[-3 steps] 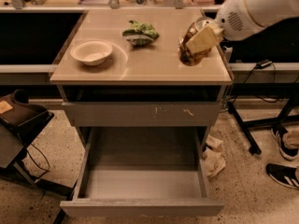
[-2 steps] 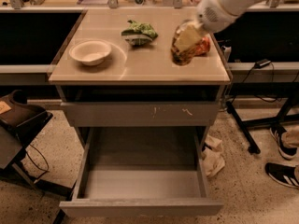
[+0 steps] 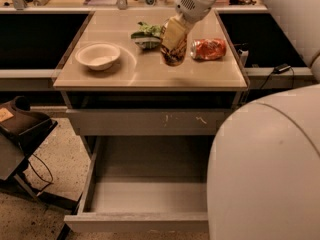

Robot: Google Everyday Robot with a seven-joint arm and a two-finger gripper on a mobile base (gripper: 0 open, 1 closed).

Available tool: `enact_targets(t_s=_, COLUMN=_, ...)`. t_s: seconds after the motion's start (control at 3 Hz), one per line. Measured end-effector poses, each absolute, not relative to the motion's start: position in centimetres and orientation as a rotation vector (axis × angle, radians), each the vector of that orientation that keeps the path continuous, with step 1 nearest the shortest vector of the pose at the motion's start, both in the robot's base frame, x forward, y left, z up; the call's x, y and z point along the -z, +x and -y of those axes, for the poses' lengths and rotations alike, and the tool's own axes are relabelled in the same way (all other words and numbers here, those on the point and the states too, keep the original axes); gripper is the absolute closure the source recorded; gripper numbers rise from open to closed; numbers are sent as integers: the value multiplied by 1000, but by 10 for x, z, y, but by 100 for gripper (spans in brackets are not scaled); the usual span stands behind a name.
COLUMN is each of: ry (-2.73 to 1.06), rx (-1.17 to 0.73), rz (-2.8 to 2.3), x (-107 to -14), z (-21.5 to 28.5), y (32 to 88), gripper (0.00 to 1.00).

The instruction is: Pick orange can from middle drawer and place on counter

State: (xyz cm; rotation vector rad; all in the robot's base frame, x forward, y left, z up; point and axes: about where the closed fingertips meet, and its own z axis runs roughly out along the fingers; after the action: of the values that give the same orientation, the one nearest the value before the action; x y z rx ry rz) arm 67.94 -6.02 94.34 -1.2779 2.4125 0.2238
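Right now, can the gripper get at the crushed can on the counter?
Probably yes, once freed. The gripper hangs over the counter close beside the crushed can, with nothing between them and nothing over it. But it is shut on the orange can, which must go down first.

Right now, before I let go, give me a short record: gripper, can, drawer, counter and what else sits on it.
gripper: over the middle of the counter, shut on the orange can
orange can: tilted in the gripper, low over the counter; contact unclear
counter: bowl at left, green bag at back, crushed can right of the gripper
middle drawer: pulled open, nothing seen inside
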Motion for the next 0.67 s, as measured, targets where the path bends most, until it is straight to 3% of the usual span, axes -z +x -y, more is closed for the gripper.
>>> enact_targets(t_s=0.67, ry=-1218, rx=-290, rz=-2439, x=-920, z=74, y=697, gripper=100)
